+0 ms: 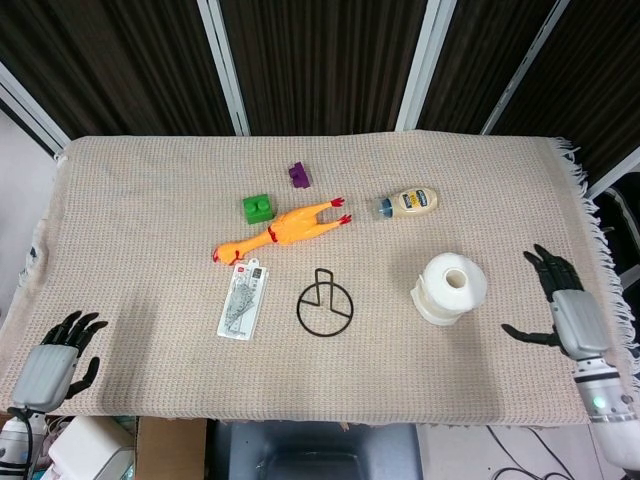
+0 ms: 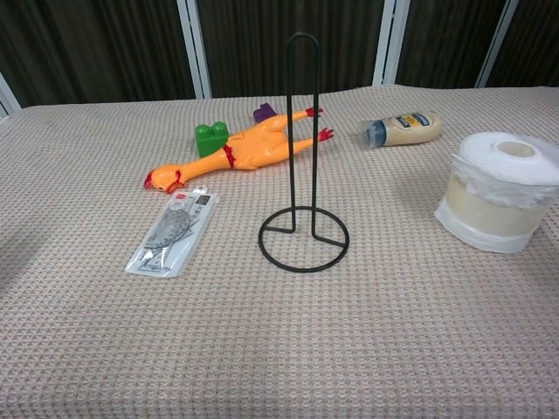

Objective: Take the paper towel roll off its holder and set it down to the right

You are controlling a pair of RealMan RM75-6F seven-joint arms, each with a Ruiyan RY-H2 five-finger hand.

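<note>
The white paper towel roll [image 1: 450,288] [image 2: 499,192] stands upright on the cloth, to the right of the black wire holder [image 1: 323,301] [image 2: 302,157], which is bare. My right hand [image 1: 567,313] is open, fingers spread, well to the right of the roll and apart from it; the chest view does not show it. At the near left corner of the table my left hand [image 1: 55,358] hovers open, holding nothing.
A yellow rubber chicken [image 1: 280,231], a green block [image 1: 257,208], a purple block [image 1: 299,176] and a mayonnaise bottle [image 1: 408,203] lie behind the holder. A flat packet [image 1: 243,298] lies left of it. The table's right edge [image 1: 607,280] is close to my right hand.
</note>
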